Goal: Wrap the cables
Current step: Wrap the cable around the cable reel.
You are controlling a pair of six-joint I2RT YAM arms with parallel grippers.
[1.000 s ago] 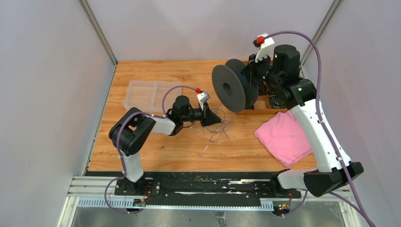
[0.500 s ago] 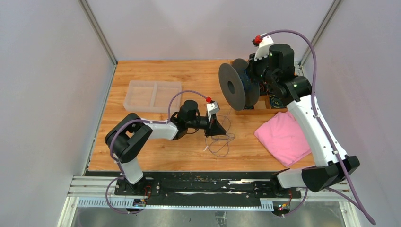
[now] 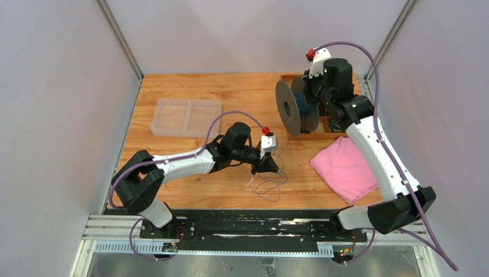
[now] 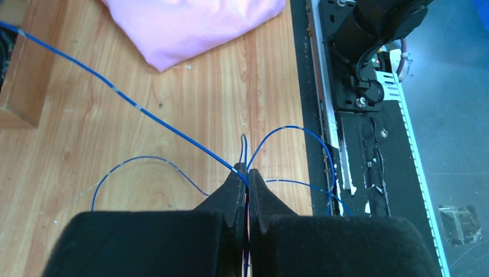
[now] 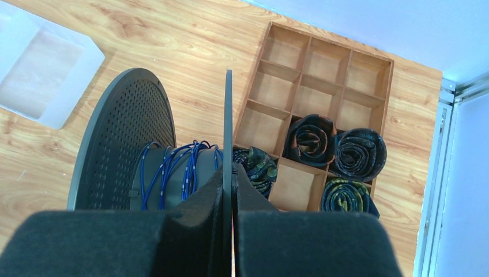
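The cable [image 4: 144, 113] is a thin blue wire. It lies in loose loops on the wood near the front edge [image 3: 270, 183], and one strand runs up toward the spool. My left gripper [image 4: 247, 173] is shut on the cable at the loops; it also shows in the top view [image 3: 270, 165]. A black perforated spool [image 5: 124, 138] carries several blue turns of wire on its hub [image 5: 173, 170]. My right gripper [image 5: 229, 173] is shut on the spool's thin flange and holds the spool [image 3: 289, 108] on edge at the back right.
A wooden compartment tray [image 5: 323, 75] holds rolled dark ties behind the spool. A pink cloth [image 3: 346, 167] lies at the right. A clear plastic bin [image 3: 185, 117] sits at the back left. The black base rail [image 4: 369, 144] runs along the table's front edge.
My left gripper moved right and toward the front edge with the cable. My right gripper carried the spool lower and slightly right, turning it more edge-on.
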